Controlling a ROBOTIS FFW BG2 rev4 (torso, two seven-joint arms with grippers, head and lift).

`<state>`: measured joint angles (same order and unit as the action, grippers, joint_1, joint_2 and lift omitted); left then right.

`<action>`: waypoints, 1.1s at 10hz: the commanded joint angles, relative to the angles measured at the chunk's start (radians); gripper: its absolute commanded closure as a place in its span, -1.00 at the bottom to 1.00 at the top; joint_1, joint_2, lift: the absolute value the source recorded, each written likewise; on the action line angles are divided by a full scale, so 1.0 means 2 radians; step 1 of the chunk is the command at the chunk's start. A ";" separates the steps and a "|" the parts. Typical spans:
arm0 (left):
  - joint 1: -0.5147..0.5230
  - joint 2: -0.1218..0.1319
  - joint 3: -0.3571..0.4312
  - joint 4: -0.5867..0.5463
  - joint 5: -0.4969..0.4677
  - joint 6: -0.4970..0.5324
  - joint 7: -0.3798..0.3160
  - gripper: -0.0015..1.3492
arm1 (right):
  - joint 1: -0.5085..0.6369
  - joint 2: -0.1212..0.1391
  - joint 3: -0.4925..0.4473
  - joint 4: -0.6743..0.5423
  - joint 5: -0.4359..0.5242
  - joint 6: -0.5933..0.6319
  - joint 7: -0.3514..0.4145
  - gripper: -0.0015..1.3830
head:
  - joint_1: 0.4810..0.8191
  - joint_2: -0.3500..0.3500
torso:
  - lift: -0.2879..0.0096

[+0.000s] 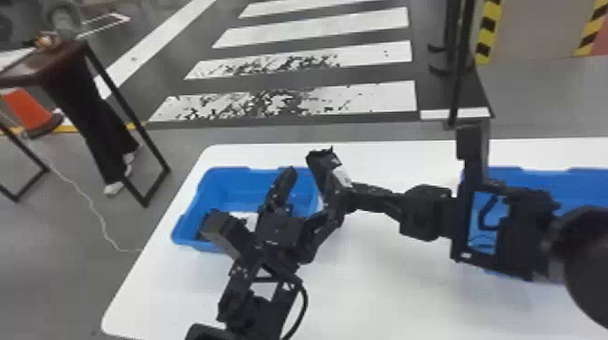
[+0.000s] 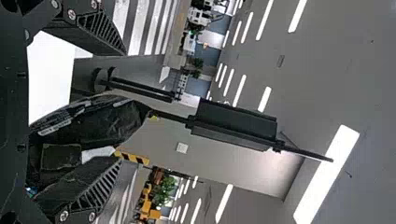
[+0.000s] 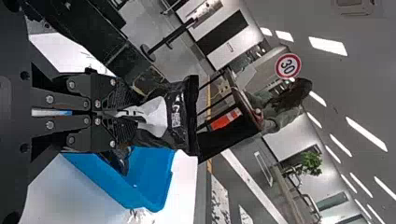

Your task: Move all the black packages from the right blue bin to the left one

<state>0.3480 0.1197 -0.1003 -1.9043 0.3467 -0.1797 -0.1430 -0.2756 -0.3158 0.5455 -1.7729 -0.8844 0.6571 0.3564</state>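
Observation:
In the head view, my left gripper [image 1: 292, 201] is over the left blue bin [image 1: 217, 181]. My right gripper [image 1: 341, 201] is just right of it, with a black package [image 1: 322, 162] raised above the bin's right side. The right wrist view has my right gripper [image 3: 128, 113] shut on a black package [image 3: 182, 119] with a white label. Wide-apart fingers mark my left gripper [image 2: 122, 106] in the left wrist view; a black package [image 2: 100, 121] shows between them, nearer one finger. Dark and white items lie partly hidden inside the left bin. The right blue bin [image 1: 543, 178] is partly behind the right arm.
Both bins stand on a white table [image 1: 384, 280]. The two arms are very close together over the left bin's right side. A dark side table [image 1: 49, 59] stands on the floor beyond at the left, beside a person, with an orange cone [image 1: 27, 108] near it.

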 commanded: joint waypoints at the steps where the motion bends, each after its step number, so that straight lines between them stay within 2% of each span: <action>1: 0.001 0.000 0.009 -0.004 -0.023 0.004 0.000 -0.14 | -0.003 -0.001 0.013 0.000 -0.005 -0.001 0.000 0.62 | 0.27 0.87 | -0.01; 2: 0.006 -0.001 0.014 -0.015 -0.021 0.022 0.004 0.74 | -0.005 0.000 0.014 0.002 -0.005 -0.002 0.000 0.62 | 0.27 0.89 | -0.01; 4: 0.016 -0.002 0.027 -0.049 -0.026 0.096 -0.004 0.80 | -0.012 0.001 0.015 0.012 -0.004 -0.013 -0.003 0.62 | 0.27 0.95 | -0.01; 5: 0.015 -0.001 0.027 -0.057 -0.022 0.113 -0.015 0.80 | -0.021 0.004 0.018 0.023 -0.003 -0.023 -0.006 0.62 | 0.27 0.93 | -0.01; 7: 0.014 0.000 0.016 -0.058 0.007 0.101 -0.017 0.80 | -0.037 0.008 0.023 0.043 0.006 -0.041 -0.016 0.62 | 0.27 0.89 | -0.01; 8: 0.014 0.000 0.013 -0.058 0.015 0.089 -0.013 0.80 | -0.043 0.011 0.024 0.059 0.011 -0.050 -0.021 0.53 | 0.27 0.85 | -0.01; 10: 0.021 -0.003 0.023 -0.058 0.004 0.064 0.002 0.80 | -0.045 0.012 0.024 0.078 0.014 -0.066 -0.024 -0.46 | 0.27 0.82 | -0.01; 11: 0.026 -0.005 0.028 -0.058 -0.006 0.051 0.012 0.80 | -0.046 0.012 0.024 0.086 0.010 -0.073 -0.024 -0.59 | 0.27 0.83 | -0.01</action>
<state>0.3936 0.1123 -0.0518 -2.0211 0.3495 -0.0587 -0.1233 -0.3663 -0.2915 0.5949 -1.6123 -0.8591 0.5205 0.3081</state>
